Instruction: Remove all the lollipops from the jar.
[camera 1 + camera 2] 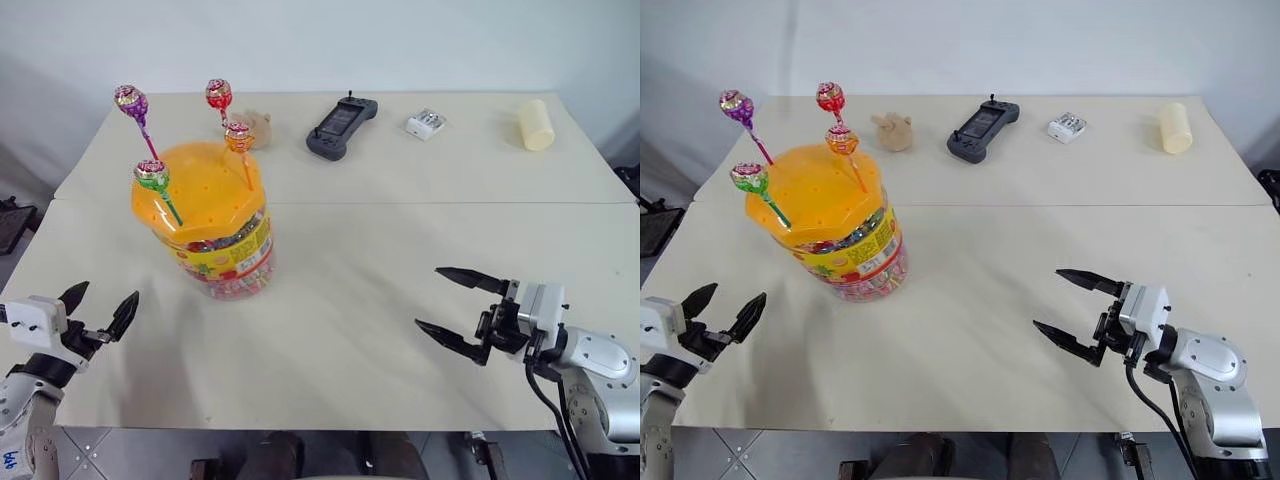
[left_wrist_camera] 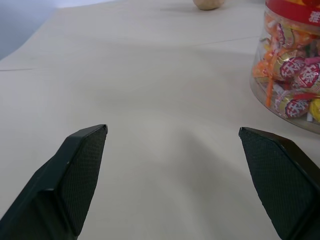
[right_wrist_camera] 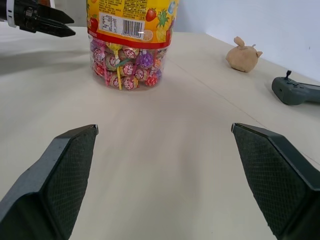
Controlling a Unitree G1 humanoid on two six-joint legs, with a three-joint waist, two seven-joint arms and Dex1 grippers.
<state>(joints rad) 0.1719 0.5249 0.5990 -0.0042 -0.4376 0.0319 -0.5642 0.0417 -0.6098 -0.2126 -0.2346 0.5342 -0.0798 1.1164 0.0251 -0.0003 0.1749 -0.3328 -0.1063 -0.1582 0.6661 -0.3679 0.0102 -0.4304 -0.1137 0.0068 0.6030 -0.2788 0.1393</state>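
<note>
Left eye view: jar (image 1: 215, 225) stands on table (image 1: 400, 230), left of centre, orange lid on. Four lollipops stuck in lid: purple lollipop (image 1: 131, 101), red lollipop (image 1: 218, 94), orange lollipop (image 1: 238, 137), green lollipop (image 1: 152, 175). Left gripper (image 1: 98, 307) near table's front left edge, fingers spread, empty. Right gripper (image 1: 455, 305) front right, fingers spread, empty. Black controller (image 1: 341, 127), pale yellow cylinder (image 1: 536, 125) along far edge.

Left wrist view: fingertips (image 2: 87, 150) wide apart over bare table; jar base ahead.

Right wrist view: fingertips (image 3: 75, 150) wide apart; jar ahead, well apart.
</note>
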